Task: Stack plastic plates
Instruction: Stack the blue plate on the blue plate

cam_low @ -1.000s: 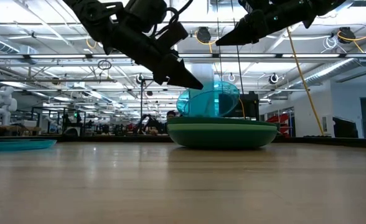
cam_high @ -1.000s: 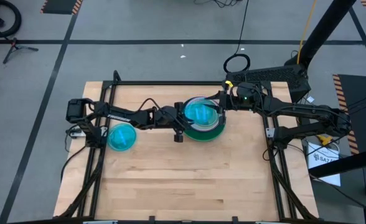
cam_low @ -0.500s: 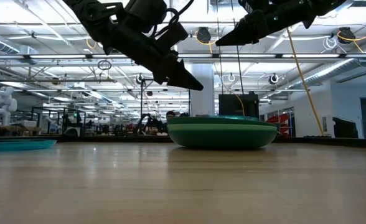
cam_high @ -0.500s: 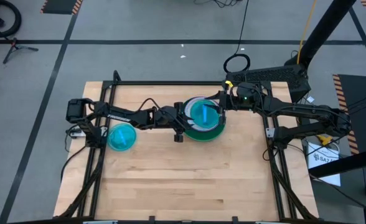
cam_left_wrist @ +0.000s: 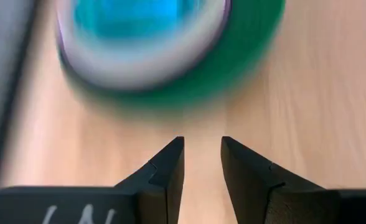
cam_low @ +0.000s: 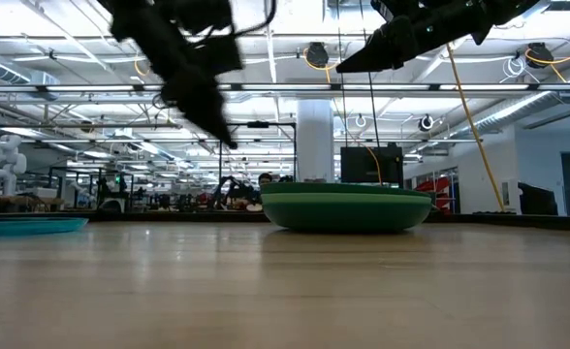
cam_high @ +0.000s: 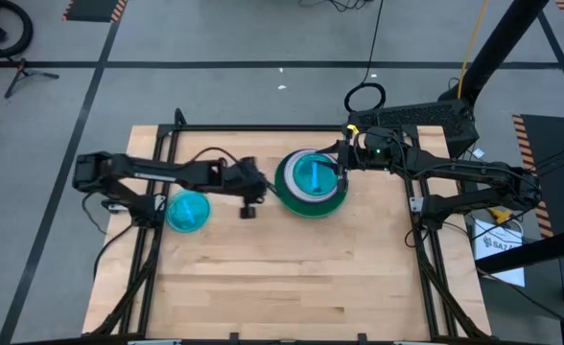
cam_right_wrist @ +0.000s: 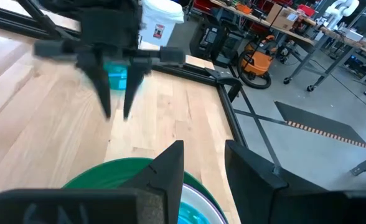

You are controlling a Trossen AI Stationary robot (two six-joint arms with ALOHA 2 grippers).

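Left hand back; blue plate atop stack

The left arm reaches in from the left edge of the surface, stretched nearly straight across it, and its left claw hangs above the wood with both dark fingers parted by a narrow gap and nothing between them. The right arm comes in from the right edge with its elbow bent, and its right claw is raised clear of the surface, fingers likewise slightly apart and empty.
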